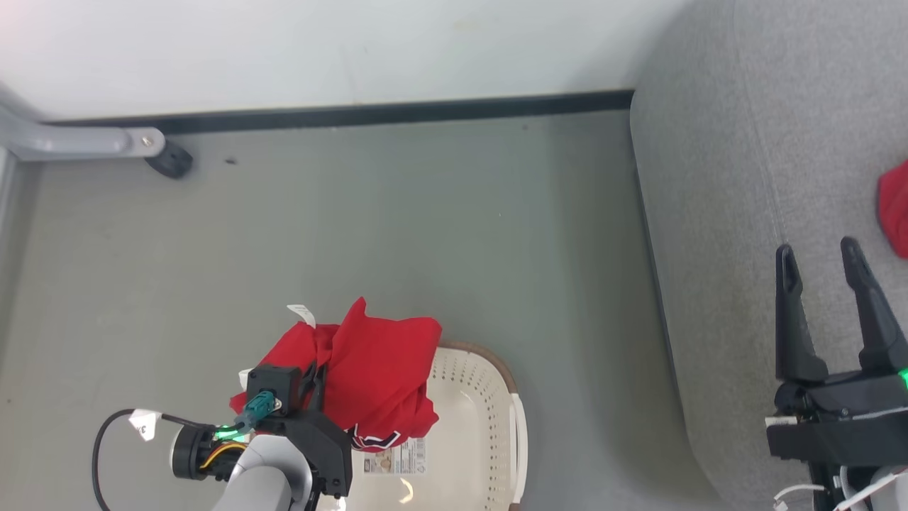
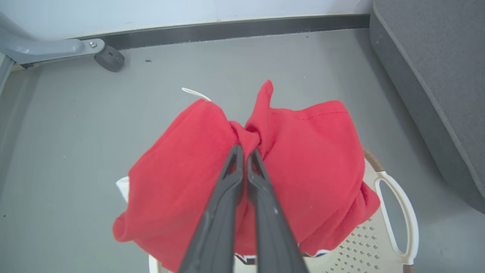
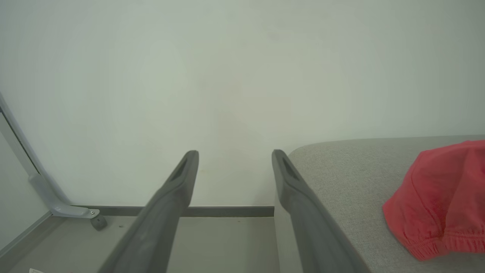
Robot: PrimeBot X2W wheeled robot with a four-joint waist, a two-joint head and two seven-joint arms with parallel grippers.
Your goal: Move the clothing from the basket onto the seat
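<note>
While the left tool [image 2: 245,149] pinches the red garment [image 2: 310,151] above the basket [image 1: 489,383], lower centre, its seemingly thin hold could slip; right tool [image 1: 817,247] gapes empty.

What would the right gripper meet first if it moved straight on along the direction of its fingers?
Most likely the white wall, which the open right gripper frames. The seat lies lower and just right of that line in the wrist view, so it should be passed, though depth is unclear.
</note>
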